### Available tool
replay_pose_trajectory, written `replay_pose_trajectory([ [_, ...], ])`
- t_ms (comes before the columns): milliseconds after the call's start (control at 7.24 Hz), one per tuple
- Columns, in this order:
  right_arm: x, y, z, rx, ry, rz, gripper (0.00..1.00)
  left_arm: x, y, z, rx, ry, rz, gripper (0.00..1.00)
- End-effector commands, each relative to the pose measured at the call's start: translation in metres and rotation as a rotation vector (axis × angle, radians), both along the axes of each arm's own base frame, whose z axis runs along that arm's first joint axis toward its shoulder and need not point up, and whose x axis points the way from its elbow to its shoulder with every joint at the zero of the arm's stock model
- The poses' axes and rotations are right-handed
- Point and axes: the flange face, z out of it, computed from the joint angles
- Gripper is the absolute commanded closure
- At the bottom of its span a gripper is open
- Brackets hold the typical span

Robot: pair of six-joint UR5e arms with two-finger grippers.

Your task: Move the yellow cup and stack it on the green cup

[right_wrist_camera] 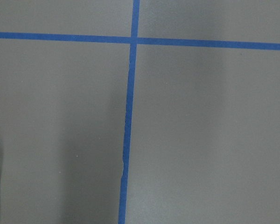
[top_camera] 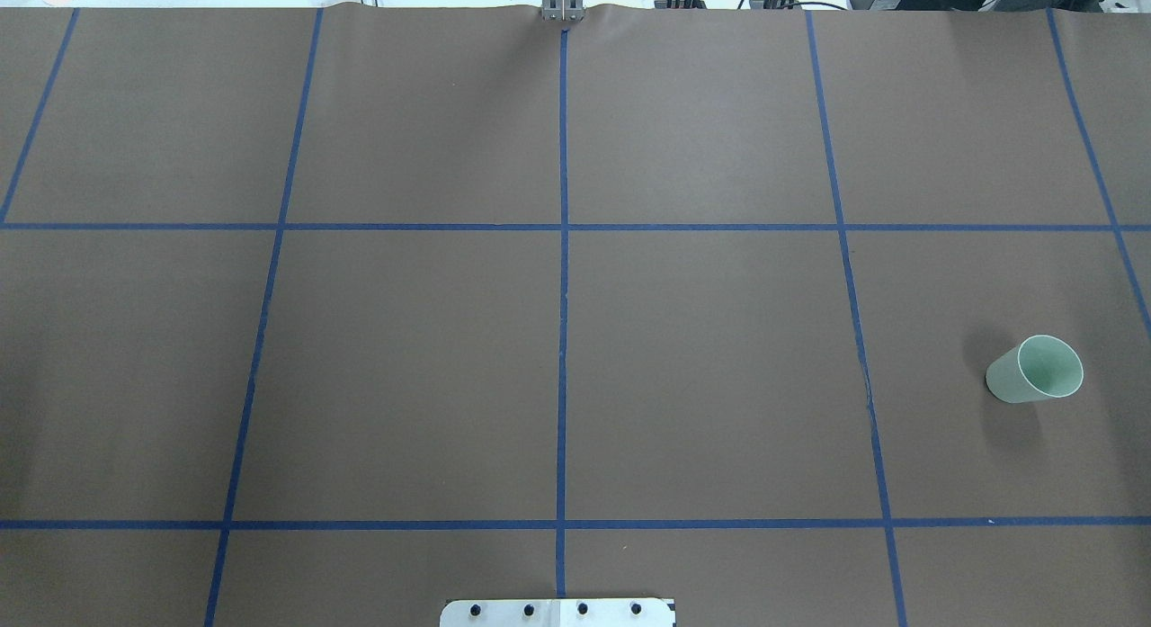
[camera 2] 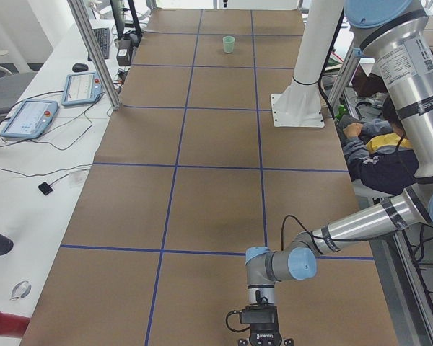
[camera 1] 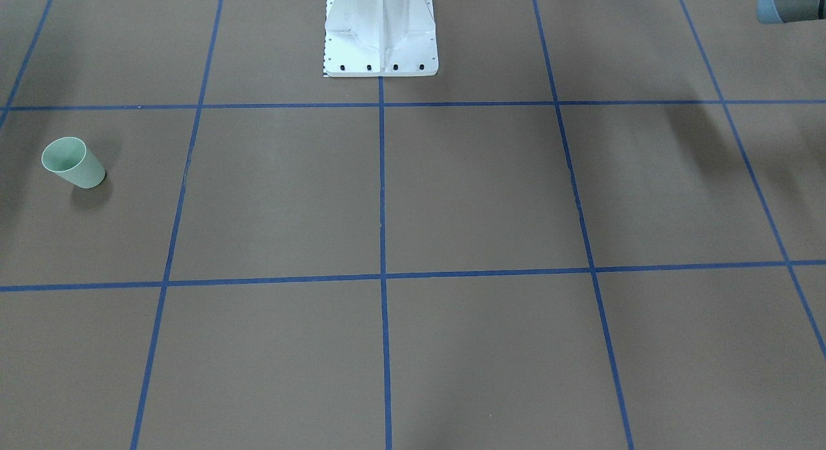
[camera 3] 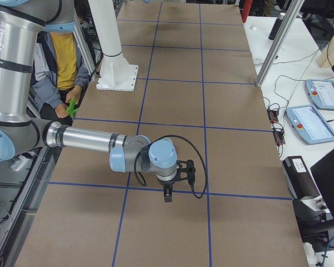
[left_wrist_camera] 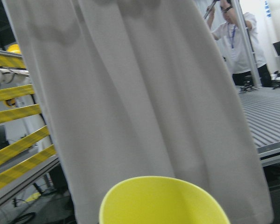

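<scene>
Overhead exterior shows the green cup upright at middle right, the yellow cup fills the left wrist view's bottom centre, and I cannot tell how wide the left gripper or the right gripper stands.

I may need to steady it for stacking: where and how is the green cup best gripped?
Probably from above, one finger inside the rim, one outside: the green cup stands upright, mouth open upward, and tapers toward its base.

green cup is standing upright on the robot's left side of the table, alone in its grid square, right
Wrong side: the green cup stands upright, alone in its grid square, on the robot's right side of the table, as the overhead exterior view shows.
</scene>
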Motion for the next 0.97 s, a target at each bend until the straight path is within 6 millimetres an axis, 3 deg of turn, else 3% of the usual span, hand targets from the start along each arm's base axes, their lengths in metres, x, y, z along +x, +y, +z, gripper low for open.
replay_pose_trajectory([
  [0, 0.0, -0.002, -0.005, 0.036, 0.003, 0.003, 0.0, 0.001, -0.025, -0.018, 0.196, 0.101, 0.128, 0.65],
  [138, 0.0, -0.003, -0.009, 0.043, -0.002, 0.005, 0.0, 0.002, -0.038, -0.026, 0.287, 0.1, 0.197, 0.68],
  [415, 0.0, -0.003, -0.01, 0.045, -0.002, 0.004, 0.0, 0.016, -0.074, -0.062, 0.428, 0.127, 0.323, 0.69],
  [553, 0.001, -0.002, -0.009, 0.048, 0.001, 0.006, 0.0, 0.022, -0.088, -0.077, 0.506, 0.139, 0.377, 0.8],
  [691, 0.001, -0.001, -0.009, 0.048, 0.0, 0.006, 0.0, 0.037, -0.117, -0.106, 0.627, 0.153, 0.429, 0.84],
  [829, 0.001, -0.003, -0.013, 0.053, 0.001, 0.008, 0.0, 0.058, -0.158, -0.142, 0.738, 0.169, 0.464, 0.96],
])
